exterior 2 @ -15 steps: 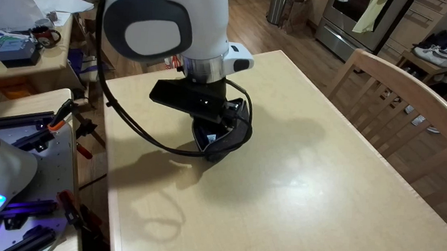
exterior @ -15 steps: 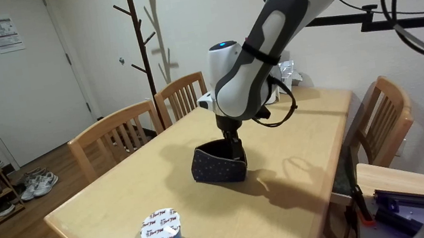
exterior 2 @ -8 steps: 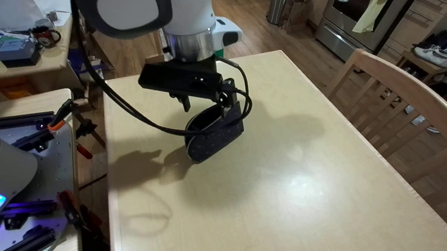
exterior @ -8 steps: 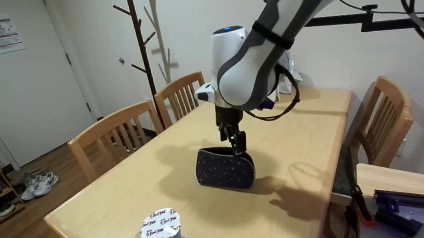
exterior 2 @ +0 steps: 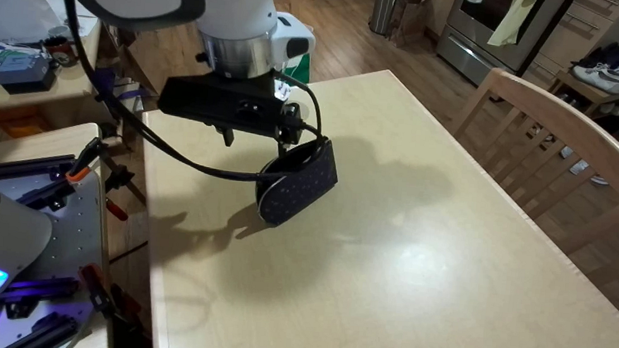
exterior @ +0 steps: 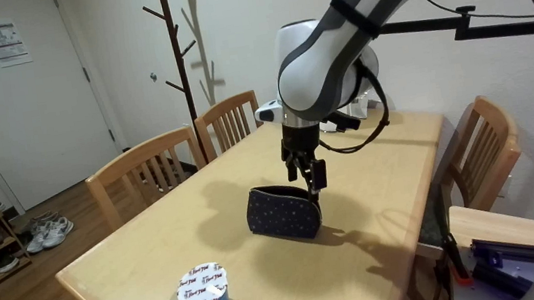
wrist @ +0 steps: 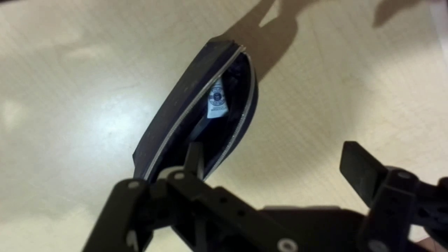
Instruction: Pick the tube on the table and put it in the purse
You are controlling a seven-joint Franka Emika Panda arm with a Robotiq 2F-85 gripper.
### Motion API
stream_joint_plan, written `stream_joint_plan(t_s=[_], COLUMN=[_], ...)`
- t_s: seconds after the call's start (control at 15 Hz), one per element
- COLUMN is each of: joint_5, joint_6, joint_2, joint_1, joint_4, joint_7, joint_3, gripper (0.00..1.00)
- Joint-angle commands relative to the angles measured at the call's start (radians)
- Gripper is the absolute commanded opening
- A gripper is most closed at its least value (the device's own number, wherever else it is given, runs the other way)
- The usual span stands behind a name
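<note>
The purse (exterior: 281, 215) is a dark navy, star-dotted pouch standing upright on the light-wood table (exterior: 156, 247) with its zipper open. It shows in both exterior views (exterior 2: 302, 187). In the wrist view the purse (wrist: 175, 101) is open, and the whitish tube (wrist: 217, 99) with a round logo lies inside it. The tube is hidden in both exterior views. My gripper (wrist: 272, 150) is open with nothing between its fingers. One finger overlaps the purse's near end in the wrist view; the other is over bare table. In both exterior views the gripper (exterior: 306, 175) (exterior 2: 256, 141) is just above and beside the purse.
A blue cup with a white printed lid (exterior: 206, 292) stands near the table's front corner in an exterior view. Wooden chairs (exterior: 144, 161) line the table's side. A black cable (exterior 2: 203, 169) loops from the wrist in front of the purse.
My gripper has risen out of the purse and moved sideways off it, its fingers now spread. The purse shifted and its mouth narrowed about half a second ago, then stayed put.
</note>
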Motion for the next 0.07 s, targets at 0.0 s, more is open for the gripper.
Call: stream_joint_plan(t_s=[0.0], joint_5=[-0.004], joint_6=[-0.007], joint_2=[-0.009], joint_1=[0.023], joint_4=[-0.004], joint_7=[0.005], joint_3=[-0.023], gripper=[1.00])
